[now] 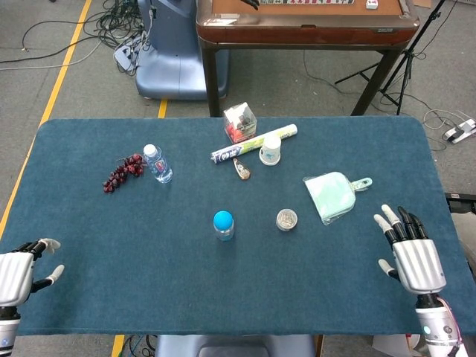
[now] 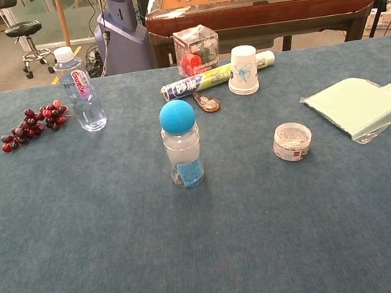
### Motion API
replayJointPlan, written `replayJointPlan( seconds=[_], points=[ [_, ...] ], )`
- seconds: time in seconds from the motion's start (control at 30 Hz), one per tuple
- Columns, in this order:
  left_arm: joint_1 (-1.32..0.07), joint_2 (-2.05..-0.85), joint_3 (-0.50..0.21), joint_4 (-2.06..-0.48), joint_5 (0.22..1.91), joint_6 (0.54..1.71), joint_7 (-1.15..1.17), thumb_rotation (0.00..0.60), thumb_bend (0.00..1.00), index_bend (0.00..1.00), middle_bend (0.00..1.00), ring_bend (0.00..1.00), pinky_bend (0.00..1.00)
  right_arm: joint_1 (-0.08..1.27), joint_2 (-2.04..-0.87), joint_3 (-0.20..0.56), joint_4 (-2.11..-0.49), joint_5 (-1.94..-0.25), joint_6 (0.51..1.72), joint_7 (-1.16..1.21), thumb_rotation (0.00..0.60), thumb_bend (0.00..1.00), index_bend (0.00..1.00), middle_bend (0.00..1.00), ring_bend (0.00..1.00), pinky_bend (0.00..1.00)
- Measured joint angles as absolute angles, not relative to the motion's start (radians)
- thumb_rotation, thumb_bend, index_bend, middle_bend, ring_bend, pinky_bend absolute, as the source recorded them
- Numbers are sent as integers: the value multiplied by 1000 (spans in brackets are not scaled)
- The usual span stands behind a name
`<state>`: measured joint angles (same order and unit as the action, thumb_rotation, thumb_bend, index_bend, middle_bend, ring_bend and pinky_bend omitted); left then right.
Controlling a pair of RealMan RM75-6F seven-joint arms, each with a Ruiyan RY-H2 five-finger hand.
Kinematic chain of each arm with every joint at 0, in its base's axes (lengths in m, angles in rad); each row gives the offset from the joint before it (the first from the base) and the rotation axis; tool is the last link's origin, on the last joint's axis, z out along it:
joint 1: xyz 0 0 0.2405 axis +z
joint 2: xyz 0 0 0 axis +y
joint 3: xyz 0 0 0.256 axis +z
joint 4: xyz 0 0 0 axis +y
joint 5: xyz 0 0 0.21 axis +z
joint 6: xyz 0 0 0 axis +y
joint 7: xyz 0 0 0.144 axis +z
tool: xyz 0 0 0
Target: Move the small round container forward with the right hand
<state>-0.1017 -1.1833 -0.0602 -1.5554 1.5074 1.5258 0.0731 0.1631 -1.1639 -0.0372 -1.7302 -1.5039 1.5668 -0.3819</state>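
The small round container [image 1: 286,219] with a clear lid stands on the blue table, right of centre; the chest view shows the same container [image 2: 292,141] standing free. My right hand [image 1: 411,251] is far to its right near the table's front right edge, fingers spread, holding nothing. My left hand [image 1: 21,270] is at the front left corner, open and empty. Neither hand shows in the chest view.
A blue-capped bottle [image 1: 223,224] stands left of the container. A pale green dustpan [image 1: 333,195] lies to its right. Further back are a paper cup [image 1: 270,150], a long tube [image 1: 252,143], a clear box [image 1: 239,122], a water bottle [image 1: 157,163] and grapes [image 1: 123,172].
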Motion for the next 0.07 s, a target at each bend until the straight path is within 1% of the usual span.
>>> replayJointPlan(
  seconds=[0.07],
  points=[
    [-113, -1185, -70, -1553, 1496, 1516, 71, 600, 232, 420, 492, 495, 666, 158, -1152, -25, -1730, -1502, 1569, -366, 600, 0, 187, 126, 0, 143]
  ],
)
